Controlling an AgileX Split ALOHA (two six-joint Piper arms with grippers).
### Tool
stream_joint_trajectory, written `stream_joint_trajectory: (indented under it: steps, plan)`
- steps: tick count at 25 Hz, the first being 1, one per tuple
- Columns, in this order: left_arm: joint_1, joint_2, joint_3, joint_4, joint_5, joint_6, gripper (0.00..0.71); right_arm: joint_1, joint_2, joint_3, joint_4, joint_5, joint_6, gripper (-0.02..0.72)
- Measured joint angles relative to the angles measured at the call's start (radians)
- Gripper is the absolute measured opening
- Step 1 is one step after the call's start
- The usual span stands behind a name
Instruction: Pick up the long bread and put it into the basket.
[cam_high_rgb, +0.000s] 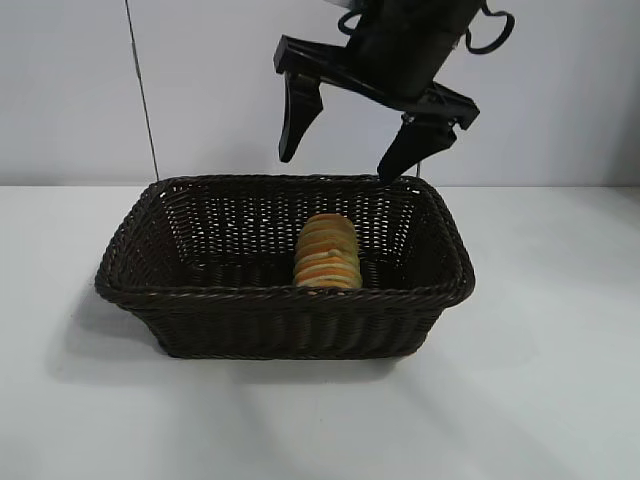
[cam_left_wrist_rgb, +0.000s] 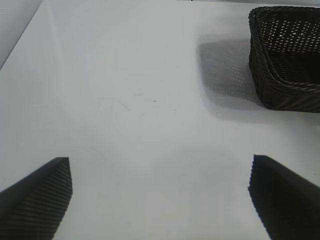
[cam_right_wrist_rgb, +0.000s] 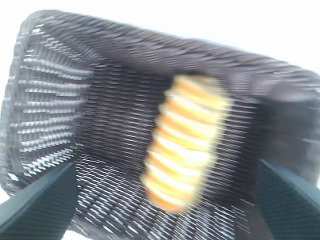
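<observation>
The long bread (cam_high_rgb: 327, 252), a golden-tan loaf with orange and pale yellow ridges, lies inside the dark brown wicker basket (cam_high_rgb: 230, 310) near its middle. My right gripper (cam_high_rgb: 342, 165) hangs open and empty above the basket's far rim. In the right wrist view the bread (cam_right_wrist_rgb: 186, 141) lies on the basket floor (cam_right_wrist_rgb: 60, 115) between my spread fingers. My left gripper (cam_left_wrist_rgb: 160, 200) is open and empty over bare table; a corner of the basket (cam_left_wrist_rgb: 285, 75) shows in its view. The left gripper does not show in the exterior view.
The basket stands on a white table (cam_high_rgb: 540, 380) with a white wall behind. A thin dark wall seam runs down at the back left.
</observation>
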Motion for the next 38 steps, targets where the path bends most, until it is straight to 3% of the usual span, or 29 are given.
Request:
stream_joint_trajectory:
  steps: [8,23,31,34,38]
  plan:
    - [0.0,0.0,0.0,-0.015,0.0,-0.003,0.694,-0.145,0.0,-0.18,-0.063,0.155,-0.014,0.694]
    - [0.0,0.0,0.0,-0.015,0.0,-0.003,0.694,-0.51,-0.018,-0.202,-0.167,0.169,-0.146,0.695]
    - [0.0,0.0,0.0,-0.015,0.0,-0.003,0.694,-0.689,-0.019,-0.202,-0.143,0.17,-0.152,0.695]
    - [0.0,0.0,0.0,-0.015,0.0,-0.003,0.694,-0.719,-0.035,-0.202,-0.096,0.173,-0.152,0.695]
    - [0.0,0.0,0.0,-0.015,0.0,-0.003,0.694,-0.724,-0.099,-0.199,-0.078,0.173,-0.163,0.695]
